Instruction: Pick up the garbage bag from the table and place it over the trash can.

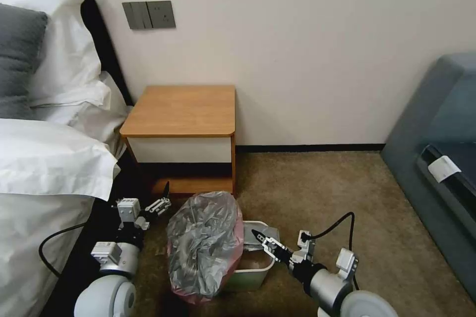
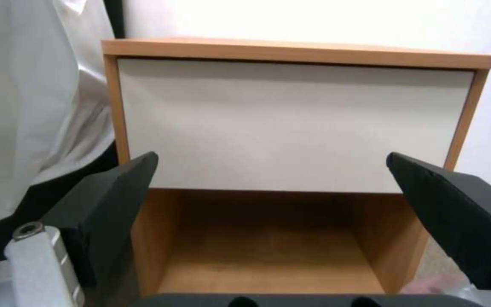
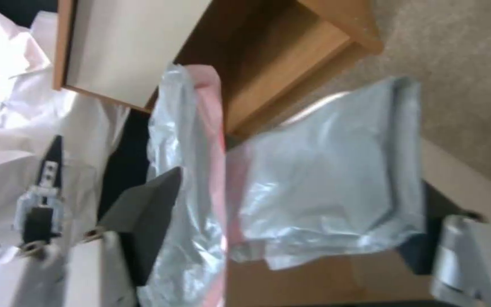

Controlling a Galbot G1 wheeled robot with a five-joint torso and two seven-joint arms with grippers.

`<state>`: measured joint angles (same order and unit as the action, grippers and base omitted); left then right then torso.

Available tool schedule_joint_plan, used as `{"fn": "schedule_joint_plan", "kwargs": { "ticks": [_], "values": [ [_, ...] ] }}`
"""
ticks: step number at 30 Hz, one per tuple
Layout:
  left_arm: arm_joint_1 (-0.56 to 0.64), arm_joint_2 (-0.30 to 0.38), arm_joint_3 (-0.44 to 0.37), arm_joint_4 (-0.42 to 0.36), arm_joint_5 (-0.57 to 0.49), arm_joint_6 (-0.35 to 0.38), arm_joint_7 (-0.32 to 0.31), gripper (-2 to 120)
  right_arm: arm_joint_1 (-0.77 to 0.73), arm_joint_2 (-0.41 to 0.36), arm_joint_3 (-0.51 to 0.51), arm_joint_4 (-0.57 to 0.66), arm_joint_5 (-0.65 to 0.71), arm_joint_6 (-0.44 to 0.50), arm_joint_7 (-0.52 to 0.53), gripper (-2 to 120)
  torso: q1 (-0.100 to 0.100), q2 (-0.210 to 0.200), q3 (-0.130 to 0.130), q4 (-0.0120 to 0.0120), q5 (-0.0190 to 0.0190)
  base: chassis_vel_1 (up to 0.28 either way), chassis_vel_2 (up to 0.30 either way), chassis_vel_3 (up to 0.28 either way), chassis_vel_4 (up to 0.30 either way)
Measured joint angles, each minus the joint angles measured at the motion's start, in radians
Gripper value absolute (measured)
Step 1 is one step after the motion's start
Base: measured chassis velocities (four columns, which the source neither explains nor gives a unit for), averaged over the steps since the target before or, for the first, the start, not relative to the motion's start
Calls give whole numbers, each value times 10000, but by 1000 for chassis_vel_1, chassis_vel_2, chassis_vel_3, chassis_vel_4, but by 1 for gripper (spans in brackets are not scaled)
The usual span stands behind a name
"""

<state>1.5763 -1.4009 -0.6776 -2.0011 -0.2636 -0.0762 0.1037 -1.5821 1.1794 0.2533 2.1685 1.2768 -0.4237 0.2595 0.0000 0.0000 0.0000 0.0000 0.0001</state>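
right fingers: my right gripper (image 1: 262,237) is low over the near-right part of the trash can (image 1: 253,272). Fingers spread apart, nothing clamped. In the right wrist view one dark finger (image 3: 143,221) sits against bag film, the other beyond a flat fold of it.
left fingers: my left gripper (image 1: 163,198) is on the left, near the floor, in front of the table's low shelf. Fingers (image 2: 109,200) wide apart, empty, pointed at the white drawer front.
bag vs fingers: the garbage bag (image 1: 203,242) is between my two grippers, bunched up and draped over the left side of the can, pinkish edge hanging down the near-left outside. A smaller flap lies across the can's mouth, right by my right fingertips. Left gripper is just beside the bag's far-left bulge, apart from it as far as I can tell.
can: cream rim exposed on the right and near side, so my read is it's only partly covered.
table: table (image 1: 183,109) top is bare, far side, against the wall.
risk 1: film is thin and slick. A shallow pinch on the flap would likely slip out.
risk 2: most of the bag's bulk hangs off the left. Tugging the right side could drag the whole thing off the rim or tip the light can.
risk 3: a fingertip could snag and tear the film.
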Motion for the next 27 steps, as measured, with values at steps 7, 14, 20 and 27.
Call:
{"fn": "schedule_joint_plan", "kwargs": {
  "ticks": [7,14,20,27],
  "values": [
    [-21,0,-27,0,-45,0,-5,100,187,-54,-348,92,36,-93,285,100,0,0,0,1,-1,0,0,0,0],
    [-114,46,-9,80,-183,6,-5,100,164,-289,-193,409,168,-114,670,100,1,0,0,0,0,0,0,0,0],
    [-279,53,27,211,-351,66,0,100,203,-934,-191,1140,647,-235,1394,100,0,0,0,-1,-2,0,0,0,0],
    [-316,81,116,268,-530,180,2,100,602,-1576,-567,1566,1074,-349,2004,100,0,0,0,1,0,0,0,0,0]
  ]
}}
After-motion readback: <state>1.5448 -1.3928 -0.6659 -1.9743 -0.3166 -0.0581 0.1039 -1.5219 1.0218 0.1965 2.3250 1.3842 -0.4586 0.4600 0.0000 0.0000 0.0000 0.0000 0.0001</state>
